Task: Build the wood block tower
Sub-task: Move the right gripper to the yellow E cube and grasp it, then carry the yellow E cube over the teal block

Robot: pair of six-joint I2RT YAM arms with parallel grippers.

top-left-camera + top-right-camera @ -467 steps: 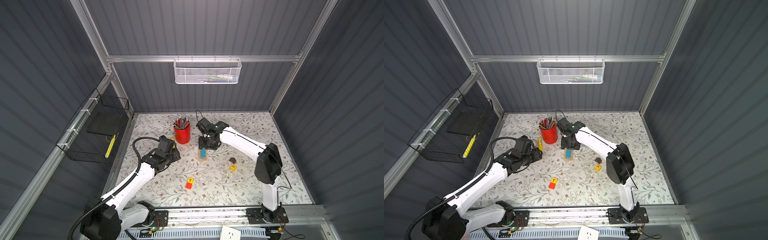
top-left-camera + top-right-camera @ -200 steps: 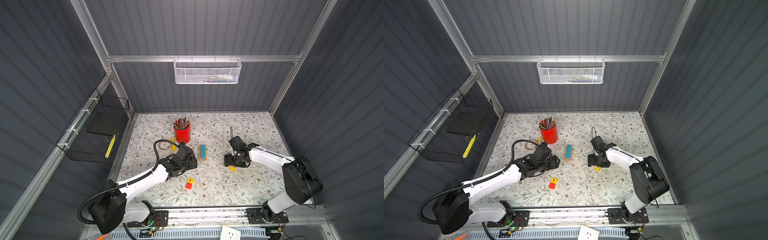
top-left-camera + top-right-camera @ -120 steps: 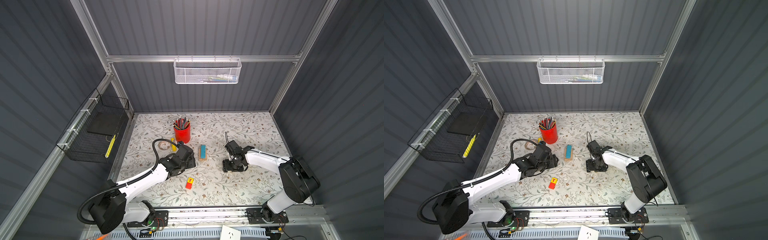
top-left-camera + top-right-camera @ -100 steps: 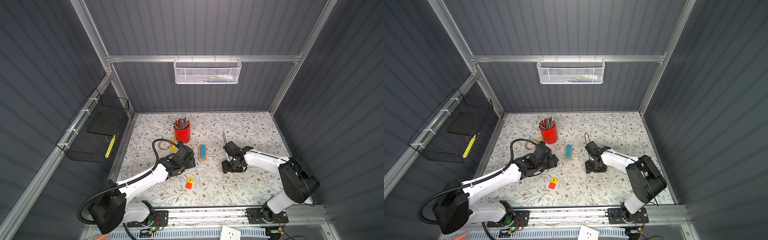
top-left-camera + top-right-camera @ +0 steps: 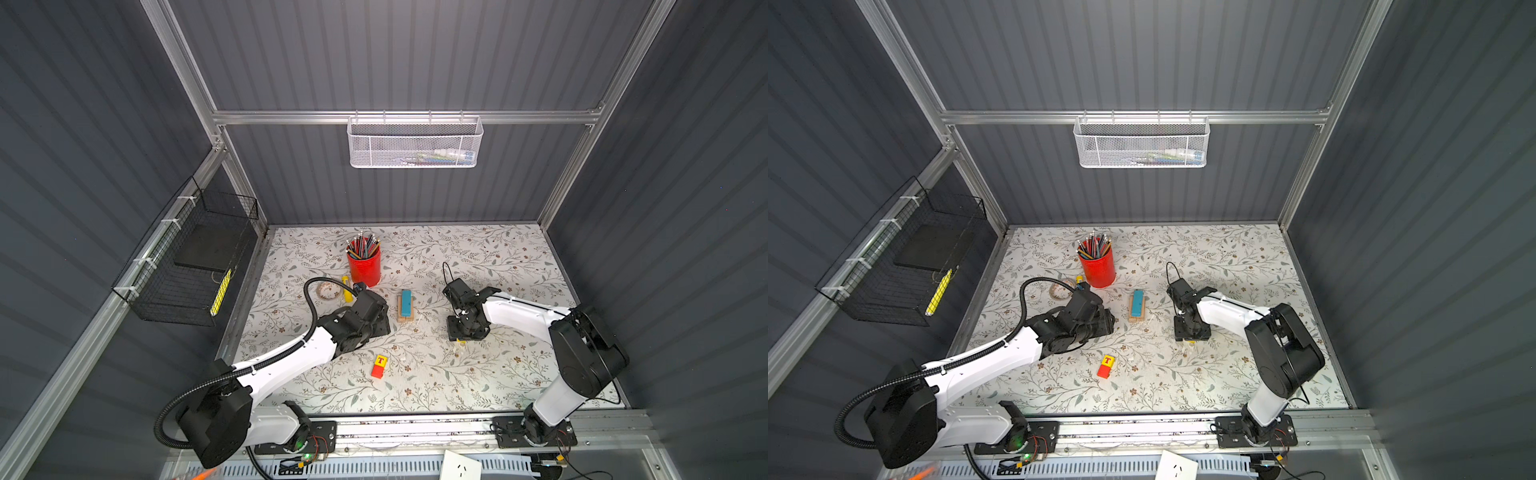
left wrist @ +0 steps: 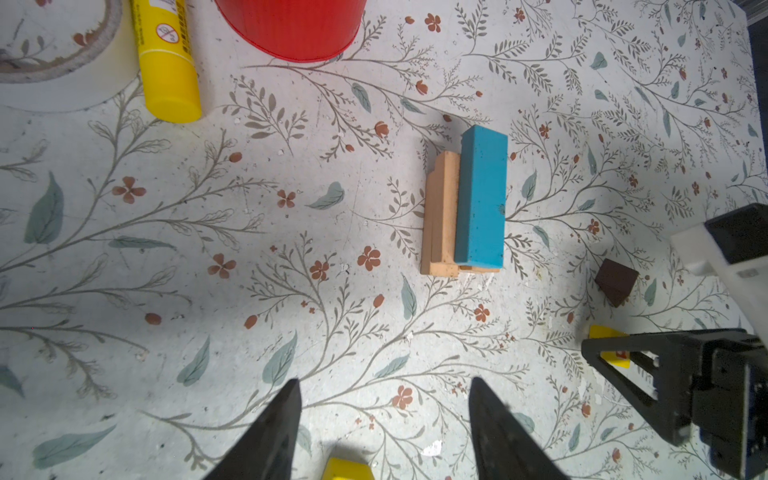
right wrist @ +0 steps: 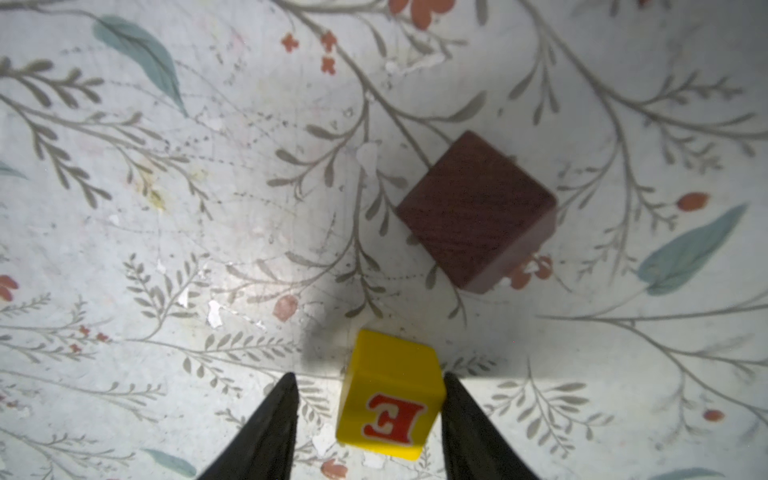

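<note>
A blue plank point(image 5: 406, 301) lies on tan planks point(image 6: 440, 216) mid-mat, shown in both top views and the left wrist view. My right gripper point(image 7: 369, 374) points down over a yellow cube with a red E point(image 7: 390, 399). Its jaws straddle the cube, one finger touching, the other apart: open. The dark brown roof piece point(image 7: 478, 208) lies just beyond, hidden under the arm in both top views. My left gripper point(image 6: 384, 380) hangs open and empty left of the planks. A yellow T cube point(image 5: 380, 360) adjoins a red cube point(image 5: 377, 372) nearer the front.
A red pencil cup point(image 5: 364, 266), a yellow glue stick point(image 5: 346, 287) and a tape roll point(image 5: 326, 289) stand behind the left arm. A white mesh basket point(image 5: 415, 143) hangs on the back wall and a black wire basket point(image 5: 187, 266) on the left wall.
My right arm left the plank stack, swung toward the front right, came down over the E cube and narrowed its jaws. My left arm reached toward the middle, then held still.
</note>
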